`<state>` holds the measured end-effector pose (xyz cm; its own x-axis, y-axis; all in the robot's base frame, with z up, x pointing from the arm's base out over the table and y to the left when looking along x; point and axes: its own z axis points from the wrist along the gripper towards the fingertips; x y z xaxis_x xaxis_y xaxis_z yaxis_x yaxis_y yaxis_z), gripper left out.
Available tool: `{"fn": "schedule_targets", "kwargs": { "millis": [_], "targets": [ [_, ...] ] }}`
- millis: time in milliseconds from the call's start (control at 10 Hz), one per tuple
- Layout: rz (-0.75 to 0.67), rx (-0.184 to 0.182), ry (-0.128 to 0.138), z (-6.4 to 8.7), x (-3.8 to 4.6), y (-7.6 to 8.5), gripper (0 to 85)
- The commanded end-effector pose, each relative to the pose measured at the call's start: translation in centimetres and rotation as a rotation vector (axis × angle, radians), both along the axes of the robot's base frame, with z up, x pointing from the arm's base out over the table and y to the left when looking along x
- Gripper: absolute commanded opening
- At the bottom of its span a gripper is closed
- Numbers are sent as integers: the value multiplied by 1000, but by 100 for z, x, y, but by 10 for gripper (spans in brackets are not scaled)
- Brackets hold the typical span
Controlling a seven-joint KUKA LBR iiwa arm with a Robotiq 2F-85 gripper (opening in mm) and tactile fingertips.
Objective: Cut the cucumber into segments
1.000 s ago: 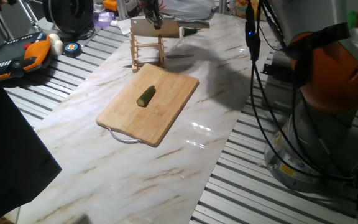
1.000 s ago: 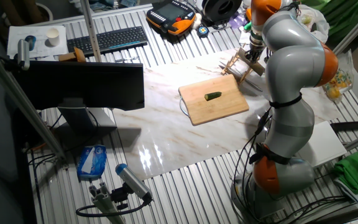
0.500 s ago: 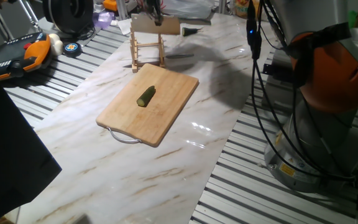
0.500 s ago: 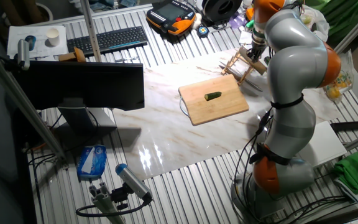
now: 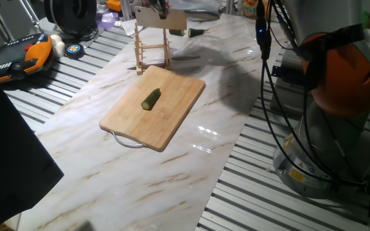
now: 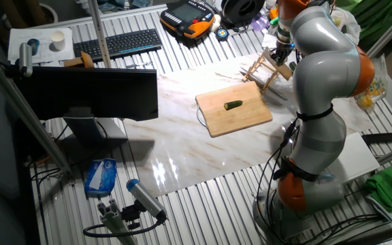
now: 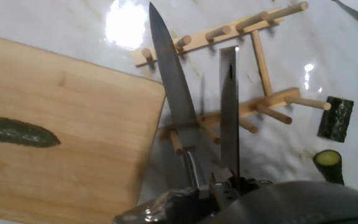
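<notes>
Step in hand is judged to be fetching the blade: the cleaver point(image 5: 162, 20) is held above the rack point(image 5: 151, 51), at the far end of the table point(image 5: 108, 173), and no cut is being made. The gripper point(image 5: 160, 5) is read as clenched on the cleaver's top edge, since the broad blade hangs under it clear of the rack; the fingers themselves are poorly shown in the hand view, so this is taken as probable only. A cut piece of cucumber point(image 5: 151, 98) lies on the board point(image 5: 172, 115), near its middle, well apart from the blade. For a good carry, the cleaver should be lifted clear of the rack pegs before it is moved across. The edge should then be set square across the cucumber's long axis, and the first cut placed near one end. The press should be straight down, as the cucumber is round and may roll. No true container is seen. The rack serves as holder: in the hand view a pointed knife point(image 7: 166, 81) is seen over its pegs, though whether it rests in them cannot be told. The board carries only the cucumber. Two small green pieces point(image 7: 328, 163) lie on the table beside the rack, off the board.
</notes>
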<state>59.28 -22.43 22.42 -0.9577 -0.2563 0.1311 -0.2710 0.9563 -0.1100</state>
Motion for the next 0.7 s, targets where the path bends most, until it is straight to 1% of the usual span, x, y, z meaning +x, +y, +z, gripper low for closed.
{"fn": "schedule_targets", "kwargs": {
  "millis": [0,200,400,500,600],
  "targets": [
    [-15,-1,-7,-16,-26,49,7],
    [-50,7,-16,-25,-99,149,7],
    [-79,14,-13,5,-167,262,7],
    [-91,10,-14,10,-202,330,7],
    [-106,9,-20,-2,-246,393,7]
  ]
}}
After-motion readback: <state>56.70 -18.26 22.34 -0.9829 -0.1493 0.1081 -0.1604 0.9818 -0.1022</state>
